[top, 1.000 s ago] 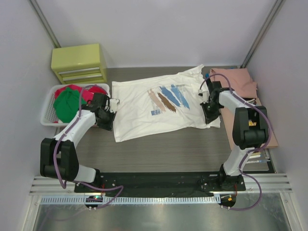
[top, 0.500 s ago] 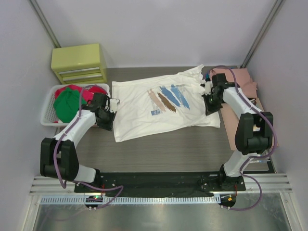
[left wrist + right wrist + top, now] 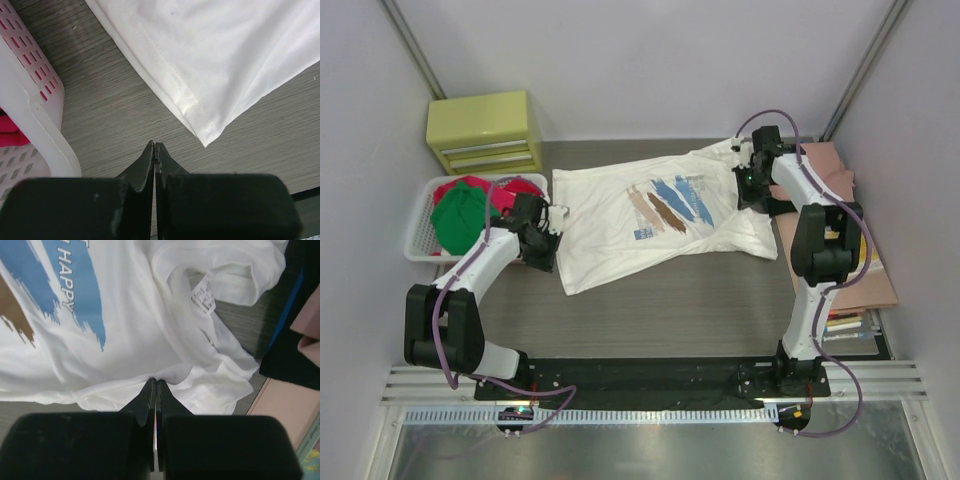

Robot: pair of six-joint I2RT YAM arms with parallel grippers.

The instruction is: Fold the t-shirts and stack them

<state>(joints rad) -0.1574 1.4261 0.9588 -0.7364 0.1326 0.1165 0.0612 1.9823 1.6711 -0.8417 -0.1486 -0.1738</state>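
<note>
**White t-shirt** (image 3: 655, 215): lay spread print-up across the middle of the desk. It bore blue, brown and pink brush strokes, and its collar end was rumpled with the neck label turned out.

**Right gripper** (image 3: 154, 385): jaws were together, nipping a small fold of that shirt near the desk's far right corner.

**Left gripper** (image 3: 154, 150): jaws were pressed together on nothing over bare desk, just off a hem corner and beside the basket (image 3: 420, 235).

**Green t-shirt** (image 3: 458, 215), **red t-shirt** (image 3: 510, 190): were heaped in the basket at the left edge, their outlines hard to make out.

**Salmon-pink t-shirt** (image 3: 815, 165): lay at the far right edge, partly hidden by the right arm.

**Black patch** (image 3: 290, 355): lay beside it, cut off by the frame; its kind could not be told.
</note>
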